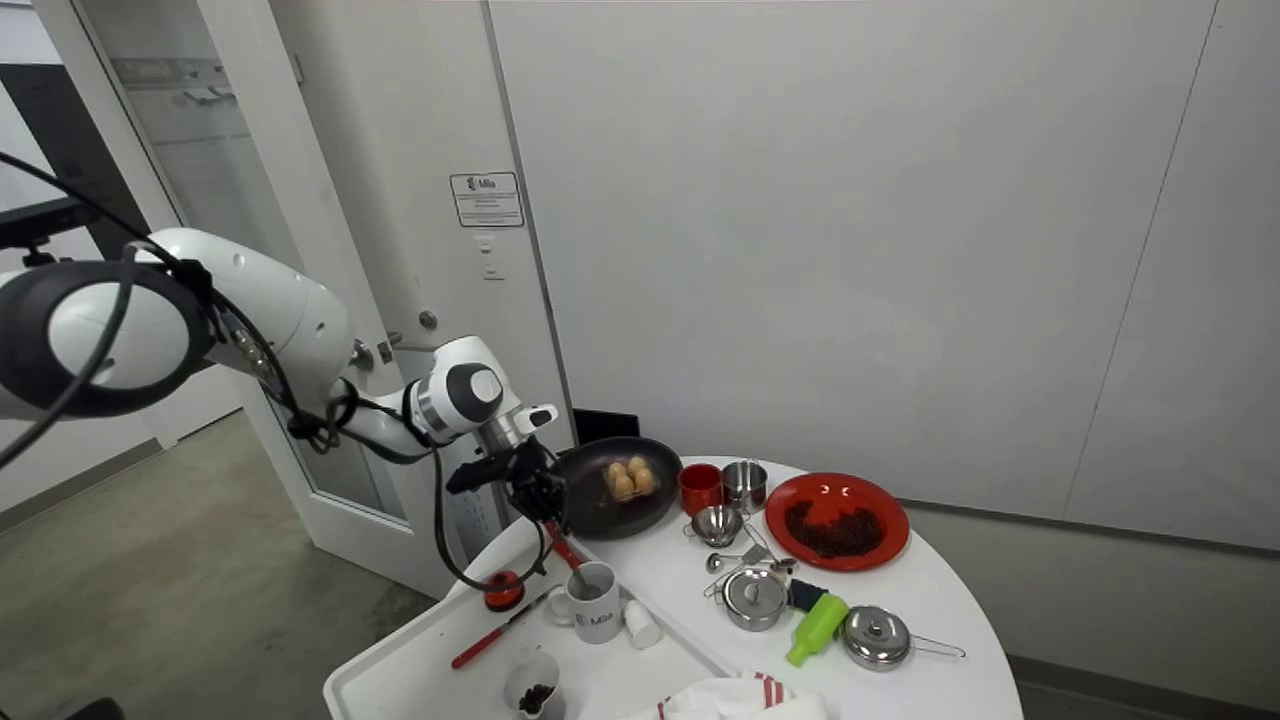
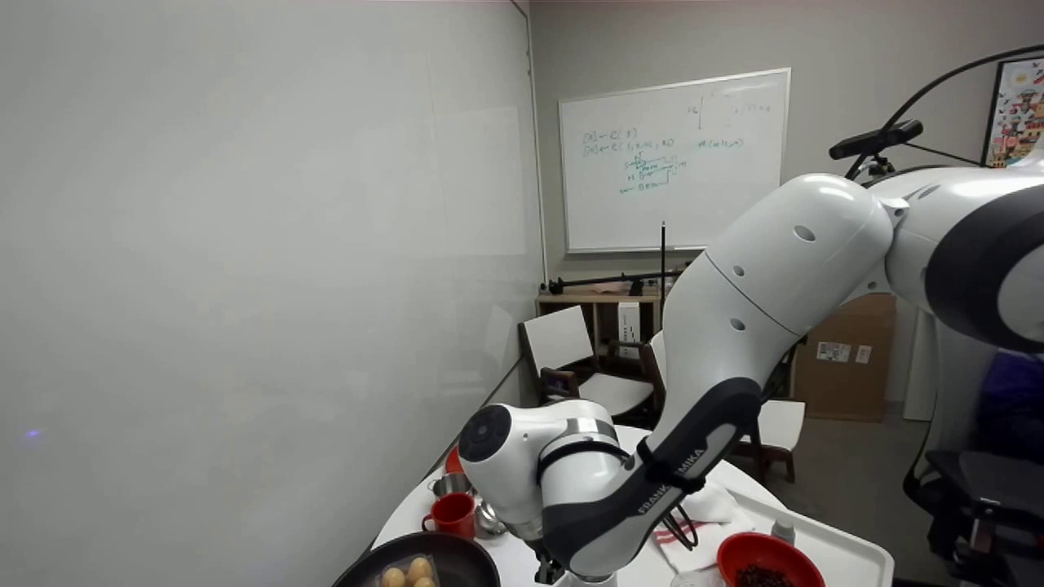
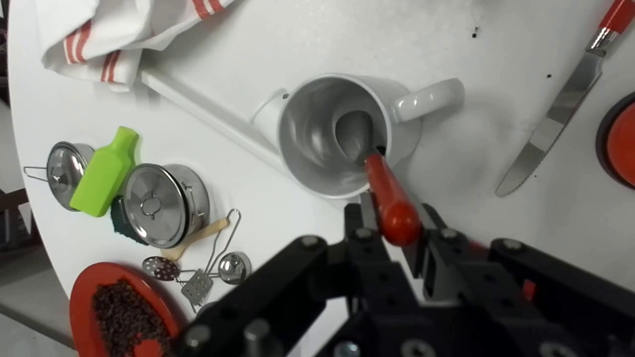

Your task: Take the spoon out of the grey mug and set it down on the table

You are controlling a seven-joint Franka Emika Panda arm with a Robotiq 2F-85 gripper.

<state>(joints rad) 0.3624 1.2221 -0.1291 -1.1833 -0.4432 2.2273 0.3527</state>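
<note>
White worktop (image 1: 930,695) spread below, your tool (image 3: 397,210) pinches the spoon (image 3: 378,171) by its red handle, its length slanting down into the grey mug (image 1: 596,608) (head inside), so lifting along that axis seems wisest.

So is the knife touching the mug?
Apart. The wrist view shows it: a plain gap of white tray lies between the knife and the mug, the mug's handle included.

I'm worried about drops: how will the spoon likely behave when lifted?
The spoon is probably stiff, judging by its metallic bowl. Its smooth, rounded red handle might twist in the hand. Slanting up from the grey mug, it may catch the rim.
</note>
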